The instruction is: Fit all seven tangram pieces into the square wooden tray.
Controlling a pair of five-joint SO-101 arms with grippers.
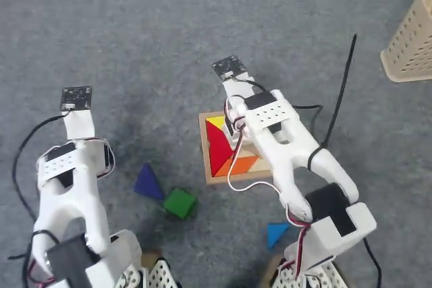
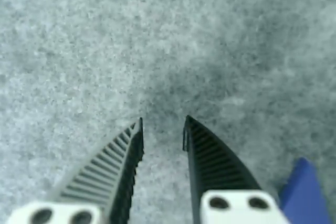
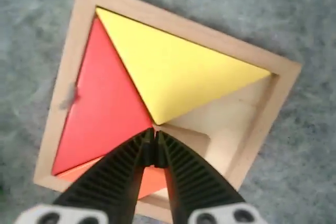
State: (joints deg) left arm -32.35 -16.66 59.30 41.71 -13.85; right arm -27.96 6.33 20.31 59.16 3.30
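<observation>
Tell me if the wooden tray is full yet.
Not full. The tray holds the red triangle, yellow triangle and orange piece, bare wood showing beside them; a green block lies outside on the carpet.

Grey felt-like tabletop (image 1: 135, 45), carrying a square wooden tray (image 1: 236, 179). To the tray's left, well apart: dark blue triangle (image 1: 148, 181), green block (image 1: 179, 202) just beside. Nearer than the tray, toward the arm bases: light blue triangle (image 1: 275, 233). Far right of the tray: beige perforated box (image 1: 412, 38).

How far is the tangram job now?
Done: red triangle, yellow triangle, orange piece lie in the tray. In hand: nothing; right gripper shut above the tray, left gripper open. Remaining: dark blue triangle, green square, light blue triangle on the carpet.
</observation>
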